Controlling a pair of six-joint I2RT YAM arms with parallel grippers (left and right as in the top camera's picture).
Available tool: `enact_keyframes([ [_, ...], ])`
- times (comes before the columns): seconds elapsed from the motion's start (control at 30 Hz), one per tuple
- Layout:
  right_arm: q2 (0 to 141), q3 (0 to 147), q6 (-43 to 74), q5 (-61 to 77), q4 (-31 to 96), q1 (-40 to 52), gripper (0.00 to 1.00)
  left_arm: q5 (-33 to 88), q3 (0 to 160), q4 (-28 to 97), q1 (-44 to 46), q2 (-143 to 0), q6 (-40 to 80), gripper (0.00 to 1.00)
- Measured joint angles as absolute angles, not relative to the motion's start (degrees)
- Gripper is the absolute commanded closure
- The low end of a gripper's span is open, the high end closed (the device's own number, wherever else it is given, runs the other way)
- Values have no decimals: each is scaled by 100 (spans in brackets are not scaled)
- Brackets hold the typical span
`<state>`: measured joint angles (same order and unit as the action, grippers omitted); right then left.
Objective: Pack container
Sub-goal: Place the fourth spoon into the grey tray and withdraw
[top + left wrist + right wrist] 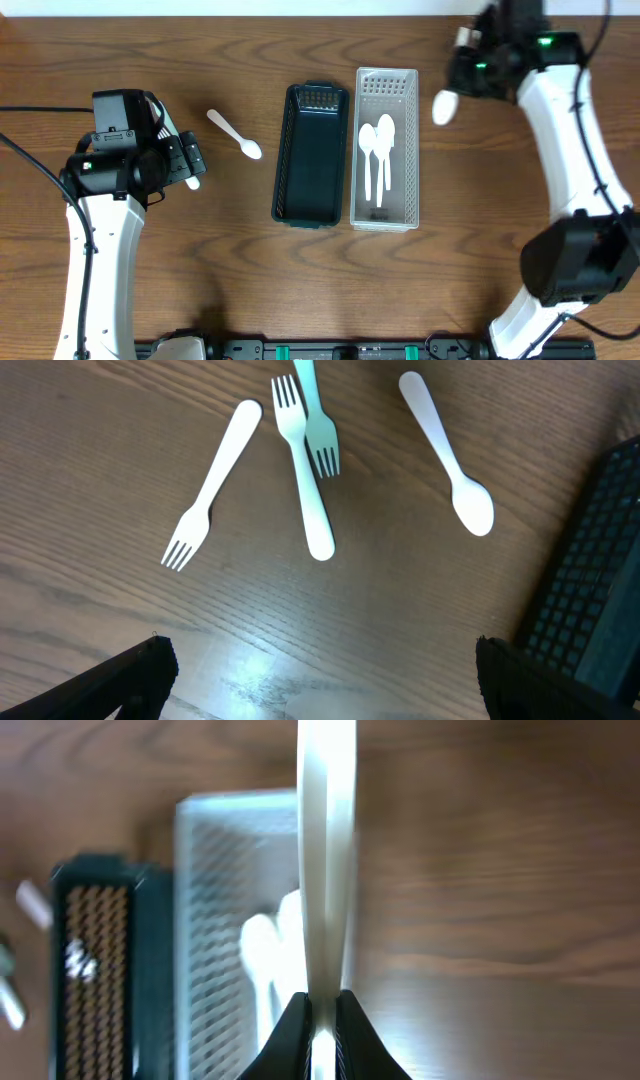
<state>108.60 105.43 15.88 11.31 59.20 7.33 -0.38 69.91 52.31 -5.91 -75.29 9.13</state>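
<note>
A black basket and a white basket stand side by side at the table's middle. The white basket holds white spoons. My right gripper is shut on a white spoon, held in the air just right of the white basket; the wrist view shows the spoon between the fingers. My left gripper is open and empty above the table. Beyond it lie three forks and a loose spoon, which the overhead also shows.
The black basket's corner is at the right of the left wrist view. In the right wrist view, the white basket and black basket lie left of the held spoon. The left arm hides the forks from overhead.
</note>
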Motion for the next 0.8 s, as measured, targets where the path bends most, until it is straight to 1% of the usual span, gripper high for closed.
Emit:
enact_keyframes([
  [0.2,11085,9946,1857,655,5682,1632,99,-38,6991,5231,-591,-7529,913,2],
  [0.27,11157,9598,2067,427,5454,1861,93,-38,6991,5231,-591,-7529,913,2],
  [0.3,11192,9369,2176,333,5256,1977,87,-38,6991,5229,-591,-7529,913,2],
  [0.33,11218,9198,2265,281,5135,2051,83,-38,6991,5231,-591,-7529,913,2],
  [0.37,11238,9045,2320,255,5015,2097,74,-38,6991,5231,-591,-7529,913,2],
  [0.4,11262,8884,2388,242,4932,2141,62,-38,6991,5231,-591,-7529,913,2],
  [0.5,11336,8687,2432,189,4814,2193,43,-38,6991,5231,-591,-7529,913,2],
  [0.57,11336,8761,2342,169,4768,2191,26,-38,6991,5231,-591,-7529,913,2],
  [0.63,11319,8965,2246,167,4770,2182,17,-36,6991,5234,-591,-7529,913,2],
  [0.73,11153,9419,2008,165,4768,2099,10,-36,6991,5231,-591,-7529,913,2],
  [0.8,10916,9692,1896,141,4751,1953,7,-38,6991,5234,-591,-7529,913,2],
])
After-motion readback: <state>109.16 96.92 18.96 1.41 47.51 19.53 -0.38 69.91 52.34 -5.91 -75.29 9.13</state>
